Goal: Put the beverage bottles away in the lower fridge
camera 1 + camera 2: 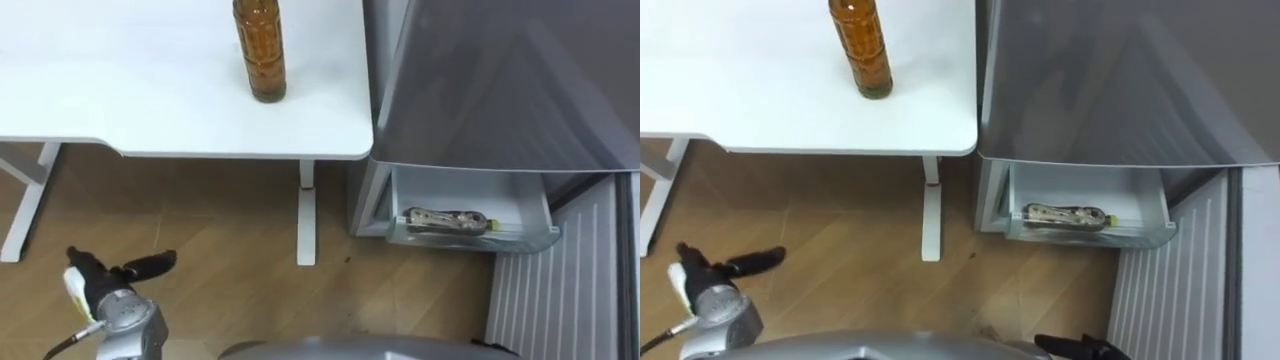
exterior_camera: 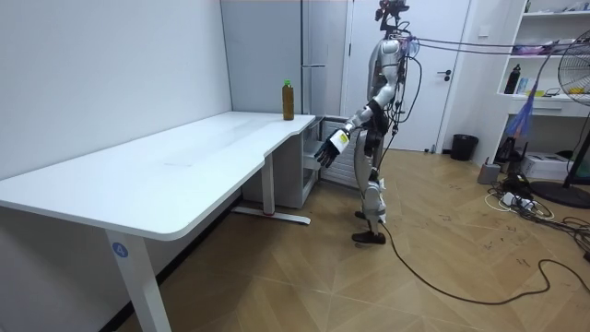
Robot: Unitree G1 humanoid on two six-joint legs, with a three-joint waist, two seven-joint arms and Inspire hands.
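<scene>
a tall clear plastic bottle of amber drink (image 1: 260, 50) stands upright on the white desk (image 1: 120, 90), at the desk's right end, close to its right edge and back from the near edge. in the room view it has a green cap. just right of the desk is the grey fridge (image 1: 500, 80), and low on it a white drawer (image 1: 470, 195) is pulled open toward the robot. a second drink bottle with a patterned label (image 1: 447, 220) lies on its side in that drawer, along the front wall with its cap end to the right. the left hand (image 1: 100, 278) hangs low at the near left over the wooden plank floor (image 1: 230, 260), well apart from both bottles, with its dark fingers straight, the thumb spread out to the right and nothing in it. the right hand (image 1: 1080, 347) shows as a few dark fingers at the near edge, below the drawer; i cannot tell whether they are curled or straight. in the room view the robot stands upright on the floor at the far end of the desk, beside the fridge, with the left hand held out in front at about desk height.
</scene>
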